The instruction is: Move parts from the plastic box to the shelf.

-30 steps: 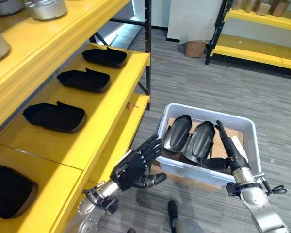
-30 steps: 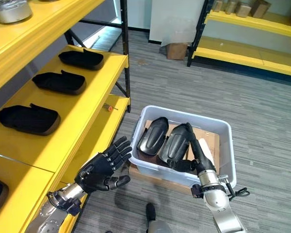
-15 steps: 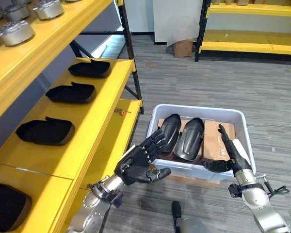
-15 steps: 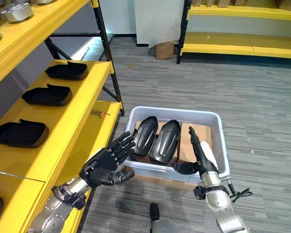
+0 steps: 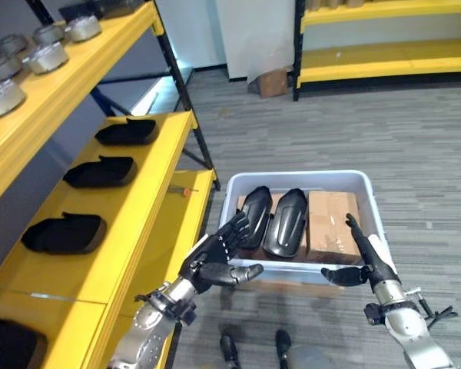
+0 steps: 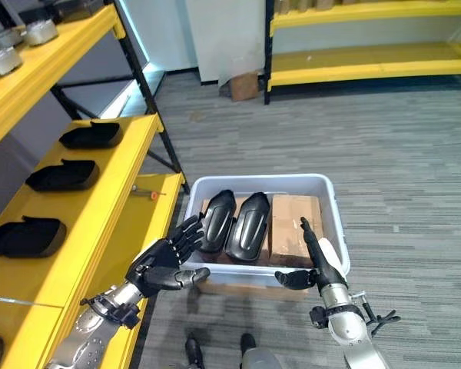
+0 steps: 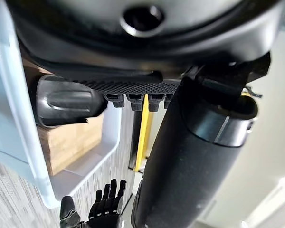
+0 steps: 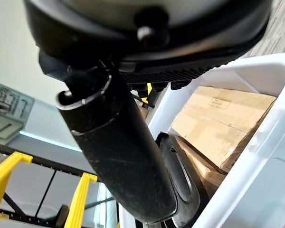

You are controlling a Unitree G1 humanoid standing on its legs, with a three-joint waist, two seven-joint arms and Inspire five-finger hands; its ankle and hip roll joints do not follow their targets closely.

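Note:
A white plastic box stands on the floor and holds two black shell-shaped parts beside a cardboard pack. My left hand hangs open at the box's near left corner, fingers pointing at the left part and holding nothing. At the near right rim my right hand is open, its straight fingers lying over the edge by the cardboard. The right wrist view shows one black part and the cardboard past the thumb. The yellow shelf rises on the left.
Four black parts lie on the shelf's middle level, and round metal parts on the top one. A small orange item rests on the lower board. Another yellow rack and a carton stand at the back.
The camera has moved, so the whole scene has shifted. Both hands stay open at the box's near side; the right hand has drawn back a little from the parts toward the near rim.

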